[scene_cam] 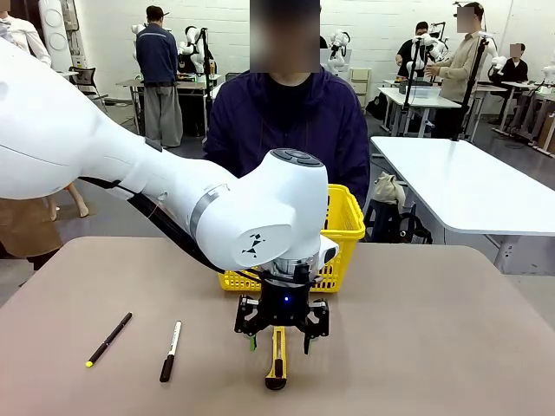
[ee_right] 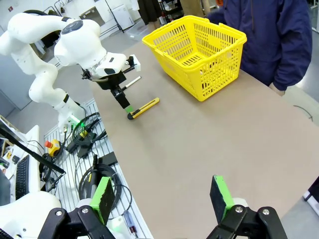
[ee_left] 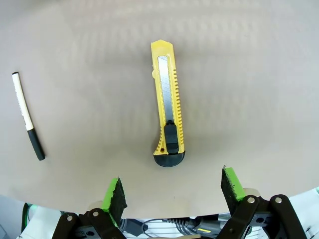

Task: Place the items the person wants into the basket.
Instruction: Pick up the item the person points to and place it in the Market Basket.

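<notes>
Utility knife [scene_cam: 277, 357] lies flat on the tabletop [scene_cam: 451, 347] near the robot's edge, its long axis running toward the person [scene_cam: 290, 121], black end cap nearest the camera in the front view. In the left wrist view the yellow body shows its grey blade strip and black slider, and the black cap end points toward the left gripper [ee_left: 172, 191].

That gripper hangs directly above the knife, jaws spread wide and holding nothing, one green pad on each side of the knife's line; it is apart from the knife in the wrist view. From the front the black finger frame straddles the knife's far end.

Behind the left arm stands the yellow basket [scene_cam: 347, 221], upright on the tabletop just in front of the person at the far side. Its inside, as the right wrist view shows it, has bare lattice floor.

To the left of the knife lie a white-and-black marker [scene_cam: 170, 351] and, farther left, a black pen with a yellow tip [scene_cam: 108, 339], both well apart from the basket.

The right gripper [ee_right: 162, 196] is held off over the tabletop's other end, jaws spread wide and holding nothing, well away from the knife.
</notes>
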`<state>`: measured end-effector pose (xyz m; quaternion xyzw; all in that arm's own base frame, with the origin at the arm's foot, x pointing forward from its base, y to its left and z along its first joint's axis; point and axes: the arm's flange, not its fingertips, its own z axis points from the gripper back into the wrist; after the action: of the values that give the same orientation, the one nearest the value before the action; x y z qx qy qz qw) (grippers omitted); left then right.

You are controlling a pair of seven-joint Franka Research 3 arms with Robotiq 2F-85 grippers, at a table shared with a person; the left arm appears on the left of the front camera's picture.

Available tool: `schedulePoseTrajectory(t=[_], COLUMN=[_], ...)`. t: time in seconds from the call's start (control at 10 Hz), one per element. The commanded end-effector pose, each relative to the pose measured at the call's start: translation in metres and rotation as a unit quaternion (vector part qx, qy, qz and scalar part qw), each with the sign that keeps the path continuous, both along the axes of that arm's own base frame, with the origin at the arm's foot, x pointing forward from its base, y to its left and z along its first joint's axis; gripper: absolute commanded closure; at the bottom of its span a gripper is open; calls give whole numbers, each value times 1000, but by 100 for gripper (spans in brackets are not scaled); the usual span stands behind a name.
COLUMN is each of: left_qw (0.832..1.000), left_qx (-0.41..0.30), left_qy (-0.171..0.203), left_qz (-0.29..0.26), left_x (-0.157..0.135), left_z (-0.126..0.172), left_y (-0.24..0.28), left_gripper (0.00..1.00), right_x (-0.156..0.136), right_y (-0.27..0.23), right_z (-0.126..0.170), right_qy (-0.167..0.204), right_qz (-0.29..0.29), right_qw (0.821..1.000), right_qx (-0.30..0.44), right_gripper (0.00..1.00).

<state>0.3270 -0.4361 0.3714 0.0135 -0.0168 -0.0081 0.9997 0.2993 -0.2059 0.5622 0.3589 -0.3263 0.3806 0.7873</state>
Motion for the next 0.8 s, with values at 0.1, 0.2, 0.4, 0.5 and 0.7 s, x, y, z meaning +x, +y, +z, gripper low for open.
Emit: schedulePoseTrajectory(t=[0.1,0.2,0.4,0.5,0.7], left_qw=[999,999,999,999,999], left_qx=[-19,-24,-19,-17,-16], left_qy=[-28,-32,-39,-42,-39], left_qz=[-23,-21,-13,-4,5], left_x=[10,14,18,21,25], left_z=[-24,-29,-38,-43,-53], left_y=[0,0,1,2,2], left_gripper=[0,0,0,0,0], right_x=[2,2,2,2,2], right_y=[0,0,0,0,0], right_z=[1,1,1,1,1], right_qy=[-10,-10,-10,-10,-10], right_qz=[3,3,3,3,3], right_qw=[1000,1000,1000,1000,1000], right_qx=[12,12,12,12,12], right_gripper=[0,0,0,0,0])
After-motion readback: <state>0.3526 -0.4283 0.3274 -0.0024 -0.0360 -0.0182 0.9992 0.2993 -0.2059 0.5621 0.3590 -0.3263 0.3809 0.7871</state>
